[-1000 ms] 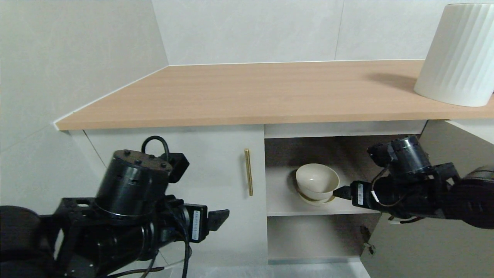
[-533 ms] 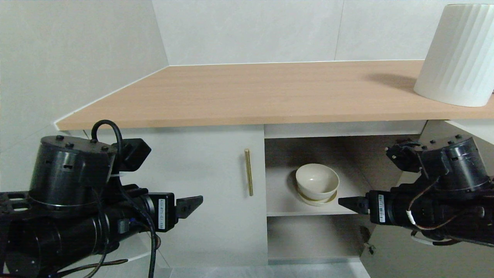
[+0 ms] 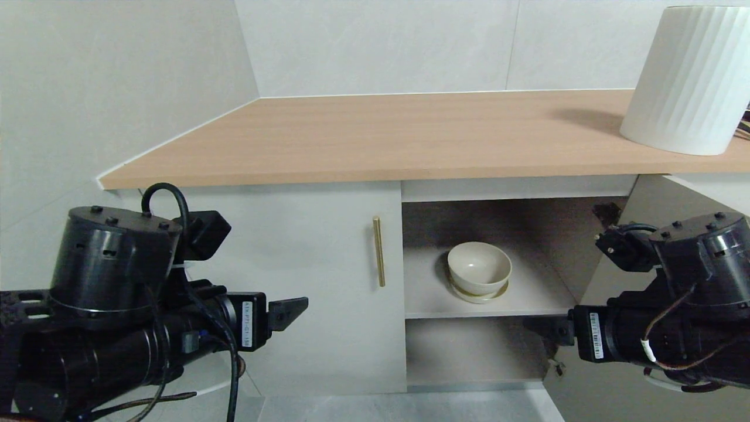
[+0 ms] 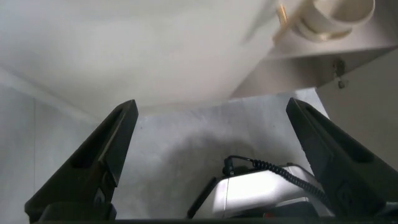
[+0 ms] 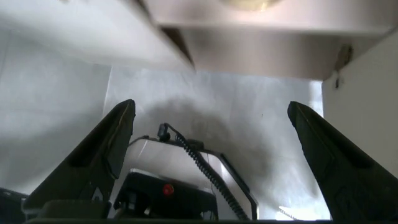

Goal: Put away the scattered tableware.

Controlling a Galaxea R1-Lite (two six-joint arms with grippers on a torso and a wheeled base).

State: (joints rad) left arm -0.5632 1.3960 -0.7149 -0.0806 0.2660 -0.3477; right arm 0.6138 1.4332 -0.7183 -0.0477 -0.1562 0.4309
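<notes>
Overhanging open cabinet (image 3: 527, 296), wooden countertop (image 3: 381, 138); tiled walls (image 3: 375, 41)

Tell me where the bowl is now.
In the head view, the bowl sits on a saucer on the open cupboard's upper shelf, right of the brass handle.

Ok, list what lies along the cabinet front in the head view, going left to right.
left gripper → brass handle → bowl on the upper shelf → right gripper
</notes>
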